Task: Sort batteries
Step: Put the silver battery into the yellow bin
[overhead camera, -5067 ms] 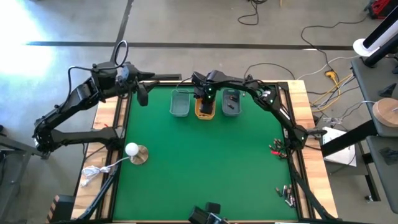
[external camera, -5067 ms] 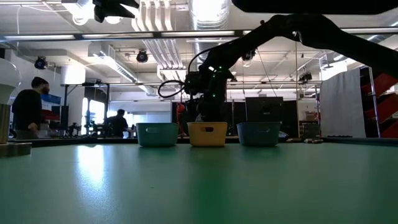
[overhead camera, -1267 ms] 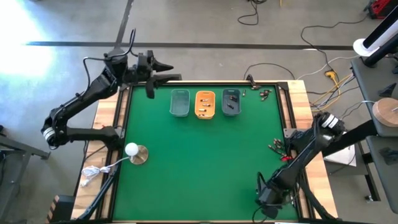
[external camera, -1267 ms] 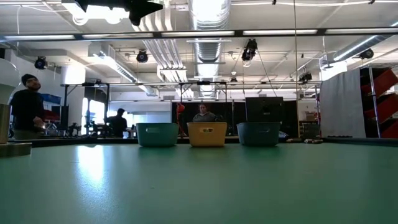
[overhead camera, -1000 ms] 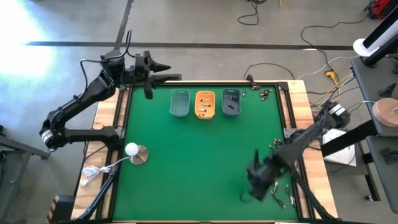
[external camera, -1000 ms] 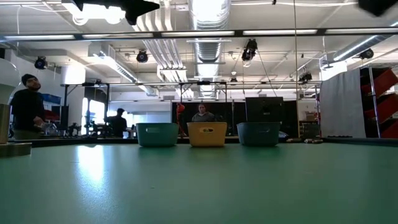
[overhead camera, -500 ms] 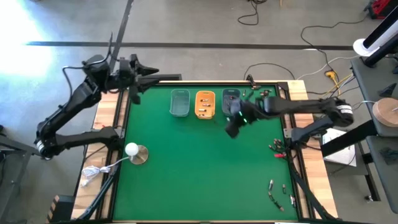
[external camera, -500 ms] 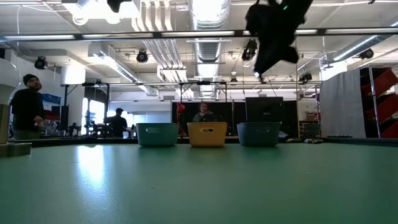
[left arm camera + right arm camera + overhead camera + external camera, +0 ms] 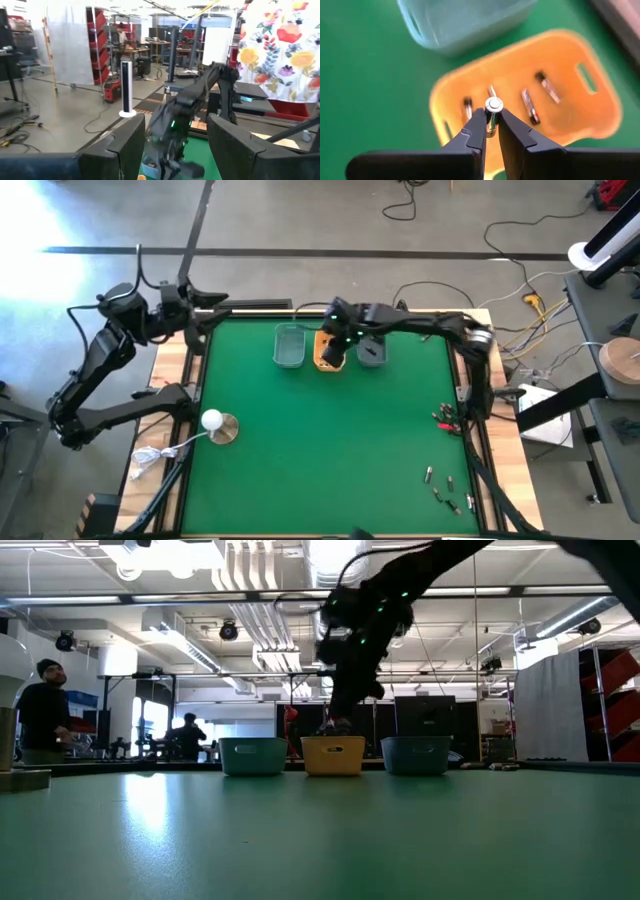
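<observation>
From above, we see the right gripper (image 9: 338,352) hanging over the orange tray (image 9: 322,361), the middle one of three at the far edge of the green table (image 9: 320,450). The teal tray (image 9: 289,345) lies just to one side of it, the grey-blue tray (image 9: 372,352) just to the other. Loose batteries (image 9: 440,486) lie well away from it, near the table's front right corner, with red and black clips (image 9: 445,418) at the right edge. The left gripper (image 9: 205,313) waits off the far left corner, well apart from the trays. A white ball on a round base (image 9: 213,421) stands near the left edge

At table height, we see the right gripper (image 9: 336,723) poised just above the orange tray (image 9: 333,755), not touching it

From the left wrist, we see that arm's own fingers (image 9: 127,145) spread wide, nothing between them, the other arm farther off

From the right wrist, we see the fingertips (image 9: 476,126) clenched on a single battery (image 9: 493,113), held upright with its silvery end facing the camera. Directly below it, four batteries (image 9: 528,105) lie in the orange tray (image 9: 570,127), and the teal tray (image 9: 465,22) sits beyond
</observation>
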You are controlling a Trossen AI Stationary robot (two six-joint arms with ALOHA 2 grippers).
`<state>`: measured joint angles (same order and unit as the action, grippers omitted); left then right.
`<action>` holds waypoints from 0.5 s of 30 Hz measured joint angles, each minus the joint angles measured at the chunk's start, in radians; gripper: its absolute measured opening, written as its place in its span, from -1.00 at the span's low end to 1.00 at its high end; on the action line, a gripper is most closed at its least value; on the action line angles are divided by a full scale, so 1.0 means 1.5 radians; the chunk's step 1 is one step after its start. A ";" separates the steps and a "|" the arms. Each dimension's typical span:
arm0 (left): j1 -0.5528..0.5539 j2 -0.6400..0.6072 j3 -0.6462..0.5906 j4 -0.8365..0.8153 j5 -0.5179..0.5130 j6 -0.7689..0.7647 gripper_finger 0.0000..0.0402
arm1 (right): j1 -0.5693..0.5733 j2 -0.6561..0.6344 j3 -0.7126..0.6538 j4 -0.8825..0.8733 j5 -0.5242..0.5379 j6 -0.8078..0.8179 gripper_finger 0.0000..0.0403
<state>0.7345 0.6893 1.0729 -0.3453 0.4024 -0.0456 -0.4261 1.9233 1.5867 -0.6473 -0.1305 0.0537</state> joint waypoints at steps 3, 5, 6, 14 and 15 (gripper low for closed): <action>0.000 -0.004 0.000 -0.004 -0.012 0.005 -0.05 | 0.000 0.076 0.080 -0.109 0.000 -0.038 -0.86; 0.000 -0.006 0.000 -0.014 -0.023 0.007 -0.05 | 0.000 0.112 0.111 -0.147 0.003 -0.062 -0.86; 0.000 -0.006 0.000 -0.016 -0.028 0.007 -0.05 | 0.000 0.126 0.122 -0.156 0.010 -0.068 -0.86; 0.000 -0.006 0.000 -0.033 -0.037 0.007 -0.05 | 0.001 0.177 0.152 -0.138 0.035 -0.118 -0.86; 0.000 -0.006 0.000 -0.032 -0.037 0.007 -0.05 | 0.001 0.178 0.151 -0.133 0.035 -0.123 -0.86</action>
<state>0.7349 0.6807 1.0725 -0.3940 0.3468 -0.0354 -0.4240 2.1910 1.8139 -0.8472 -0.0772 -0.1311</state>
